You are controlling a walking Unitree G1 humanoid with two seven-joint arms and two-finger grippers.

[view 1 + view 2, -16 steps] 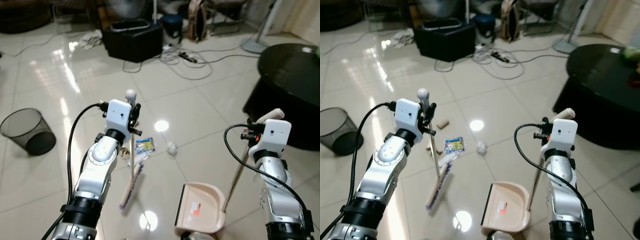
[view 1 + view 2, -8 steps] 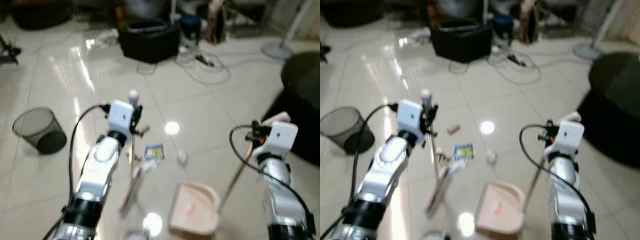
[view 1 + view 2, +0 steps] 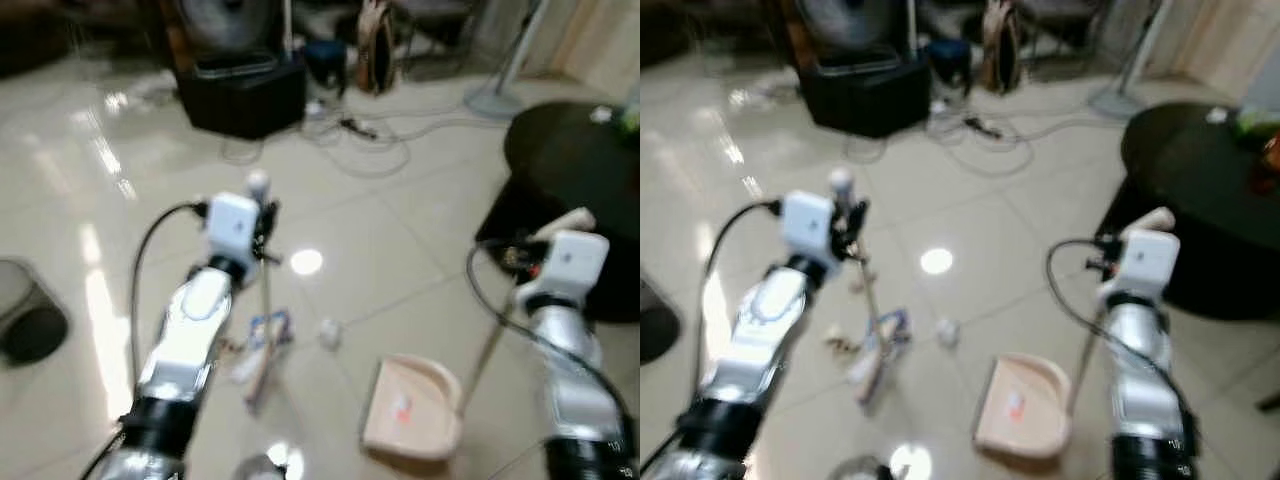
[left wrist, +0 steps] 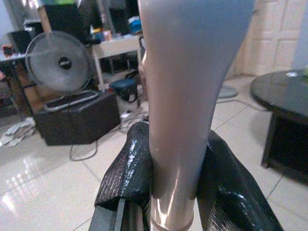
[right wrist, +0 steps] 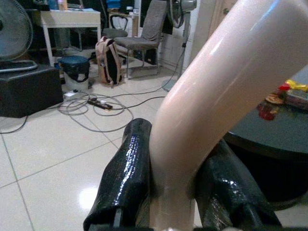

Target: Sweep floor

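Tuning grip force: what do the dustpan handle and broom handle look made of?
Dustpan handle: looks like moulded plastic, glossy cream, soft highlights along its curve. Broom handle: smooth grey-beige, semi-gloss, probably plastic, though coated metal can't be ruled out. Both sit clamped between black gripper fingers.

The broom (image 3: pixel 262 300) stands nearly upright on the pale glossy tiled floor (image 3: pixel 400 240), its thin stick topped by a rounded pale knob and its bristle head resting on the tiles; the left gripper (image 4: pixel 166 192) has its black fingers (image 4: pixel 126 178) clamped on the stick; the beige dustpan (image 3: pixel 412 406) lies flat on the floor with its long pale handle rising slantwise into the right gripper (image 5: pixel 175 192); a blue-and-white wrapper (image 3: pixel 268 327) and a small crumpled white paper ball (image 3: pixel 328 332) lie on the tiles between broom and dustpan, and blurred scraps to the left of the broom.
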